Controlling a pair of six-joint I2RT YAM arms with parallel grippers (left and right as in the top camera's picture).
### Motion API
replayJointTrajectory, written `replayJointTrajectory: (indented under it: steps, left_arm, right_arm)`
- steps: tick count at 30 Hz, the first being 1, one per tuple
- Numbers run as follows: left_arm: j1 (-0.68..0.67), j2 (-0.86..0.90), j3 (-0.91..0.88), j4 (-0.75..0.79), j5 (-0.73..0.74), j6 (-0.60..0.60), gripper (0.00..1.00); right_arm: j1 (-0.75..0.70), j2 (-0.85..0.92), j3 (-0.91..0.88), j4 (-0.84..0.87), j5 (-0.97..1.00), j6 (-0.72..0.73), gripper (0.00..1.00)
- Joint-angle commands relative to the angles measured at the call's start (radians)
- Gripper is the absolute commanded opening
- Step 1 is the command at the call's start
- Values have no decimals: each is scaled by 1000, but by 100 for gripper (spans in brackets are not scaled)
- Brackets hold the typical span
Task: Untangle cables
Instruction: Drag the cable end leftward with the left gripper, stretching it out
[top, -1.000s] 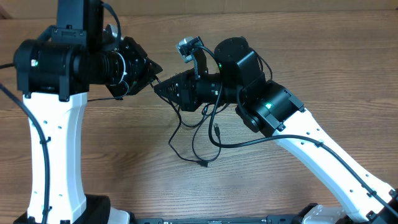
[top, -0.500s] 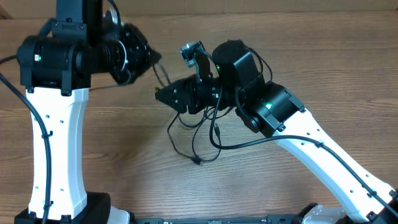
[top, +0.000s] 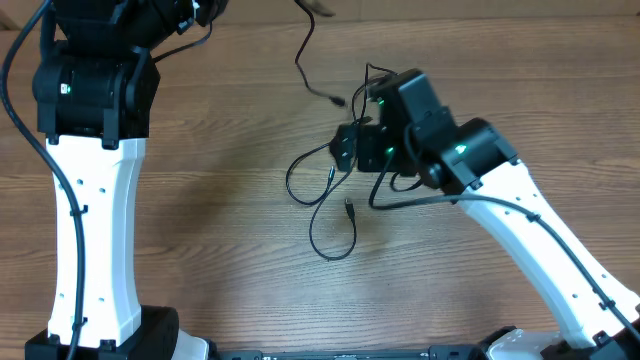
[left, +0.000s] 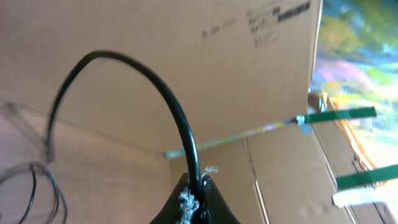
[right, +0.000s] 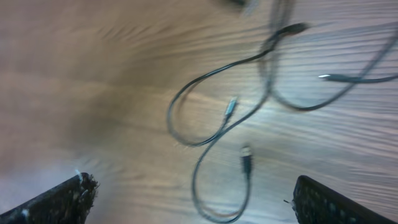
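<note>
Above the brown wooden surface (top: 200, 200), the left tool (left: 196, 198), clamped on one thin black cable (left: 185, 134), lifts it free of the looped cables (right: 169, 115), while the right tool (right: 193, 202) gapes empty.

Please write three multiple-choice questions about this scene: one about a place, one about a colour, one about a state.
1. Where is the cable in the left gripper? A) lying flat B) raised in the air C) in a box
2. The loose cables are: A) white B) black C) red
3. The right gripper is: A) open B) shut on a cable C) shut, empty

B: it arches up from the closed fingers.
B: dark against the wooden table.
A: fingertips wide apart, nothing between.
</note>
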Motion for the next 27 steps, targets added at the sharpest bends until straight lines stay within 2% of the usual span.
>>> replayJointTrajectory:
  steps: [1,5,9,15,20,23,24,25,26,27]
  left_arm:
    - [-6,53,15,93,-47,-10,4]
    - [14,165,15,264,-23,-11,4]
    - [116,240,15,280,-18,-43,4]
    - [310,367,15,287,145,-279,5]
    - [527,528,15,279,192,-275,5]
    - [654,594,15,288,145,-148,4]
    - [712,613,15,287,137,16,8]
    - [779,628,15,231,136,298,60]
    - [808,628,15,159,114,409,78]
    - [827,628,15,99,79,474,81]
  right_arm:
    - [-30,-12,-8,4,8,49,100]
    - [-8,-8,-9,-32,9,50,100]
    - [10,21,-10,-57,9,50,100]
    - [10,69,-10,-53,8,72,100]
    - [18,93,-10,-81,-18,84,100]
    - [40,103,-10,-114,-18,84,100]
    - [57,105,-10,-124,-18,84,100]
    - [73,105,-10,-126,-17,84,100]
    - [82,105,-10,-126,-17,84,100]
    - [89,105,-10,-124,-16,84,100]
